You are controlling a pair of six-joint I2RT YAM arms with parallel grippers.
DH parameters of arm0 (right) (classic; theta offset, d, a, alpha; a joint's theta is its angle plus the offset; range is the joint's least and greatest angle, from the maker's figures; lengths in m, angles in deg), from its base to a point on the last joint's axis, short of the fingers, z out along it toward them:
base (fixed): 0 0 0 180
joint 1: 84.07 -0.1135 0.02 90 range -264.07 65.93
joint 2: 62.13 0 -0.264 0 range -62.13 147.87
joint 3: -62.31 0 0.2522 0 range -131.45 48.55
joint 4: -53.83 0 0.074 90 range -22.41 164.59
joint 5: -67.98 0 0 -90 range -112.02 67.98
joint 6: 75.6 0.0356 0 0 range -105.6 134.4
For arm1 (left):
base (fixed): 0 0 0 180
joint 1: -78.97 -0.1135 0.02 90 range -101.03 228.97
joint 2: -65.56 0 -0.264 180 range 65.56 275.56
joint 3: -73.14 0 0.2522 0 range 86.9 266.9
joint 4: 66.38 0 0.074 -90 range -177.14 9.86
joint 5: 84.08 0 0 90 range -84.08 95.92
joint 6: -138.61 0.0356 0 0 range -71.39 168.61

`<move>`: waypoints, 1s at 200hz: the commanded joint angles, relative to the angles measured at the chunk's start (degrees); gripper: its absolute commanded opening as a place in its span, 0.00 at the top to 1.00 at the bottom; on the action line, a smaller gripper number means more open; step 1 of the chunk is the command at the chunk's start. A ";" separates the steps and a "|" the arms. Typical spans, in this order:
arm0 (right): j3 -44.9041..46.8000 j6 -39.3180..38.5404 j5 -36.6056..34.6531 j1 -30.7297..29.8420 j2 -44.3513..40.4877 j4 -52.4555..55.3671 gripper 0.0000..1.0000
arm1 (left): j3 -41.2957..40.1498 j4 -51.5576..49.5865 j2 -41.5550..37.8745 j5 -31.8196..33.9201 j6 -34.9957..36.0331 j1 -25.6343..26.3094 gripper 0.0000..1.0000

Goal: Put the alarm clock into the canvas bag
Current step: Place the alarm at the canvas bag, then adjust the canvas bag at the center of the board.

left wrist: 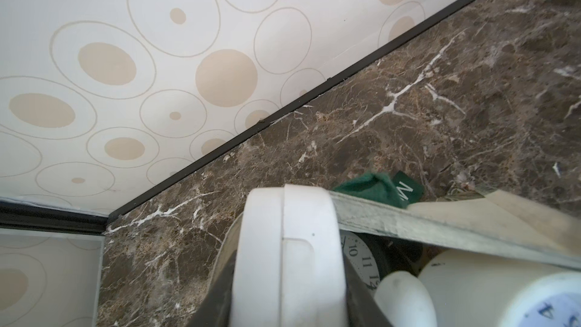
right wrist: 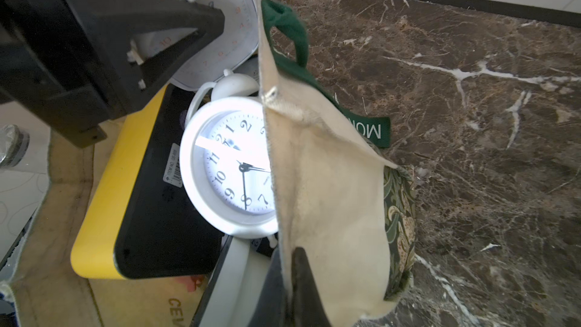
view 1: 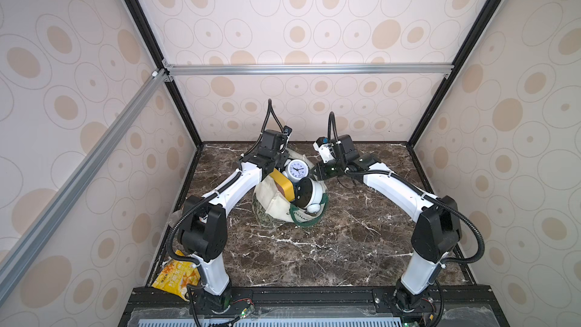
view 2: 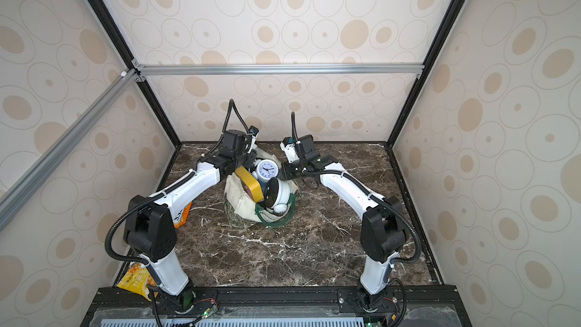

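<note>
The off-white canvas bag stands open on the marble table, its green handles showing in the right wrist view. My left gripper is at the bag's far side, shut on a white alarm clock with orange numerals. That clock is inside the bag's mouth. My right gripper is shut on the cloth of the bag's rim. Inside the bag lie a white twin-bell clock, a yellow-and-black clock and a round white one with a dark face.
A yellow snack packet lies by the left arm's base. An orange packet shows behind the left arm's elbow. Patterned walls and a black frame close in the marble table on three sides.
</note>
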 commanded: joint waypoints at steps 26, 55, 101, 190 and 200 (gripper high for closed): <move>-0.53 0.36 1.07 1.47 -1.42 0.58 1.00 | -0.04 -15.05 3.86 4.41 4.54 4.50 0.55; -0.92 0.59 1.79 1.54 -1.51 0.55 1.00 | 1.50 -10.80 0.62 4.21 1.61 5.02 0.31; -0.72 0.93 1.84 1.72 -2.29 0.28 1.00 | 10.58 -11.75 -2.94 5.96 -2.16 5.04 0.02; 0.19 2.30 5.41 2.07 -2.11 -1.48 1.00 | -6.62 -20.91 -26.56 2.14 -46.46 7.17 0.02; 0.88 2.39 5.35 2.07 -2.51 -2.04 1.00 | -12.39 -18.63 -30.25 2.01 -51.57 7.51 0.02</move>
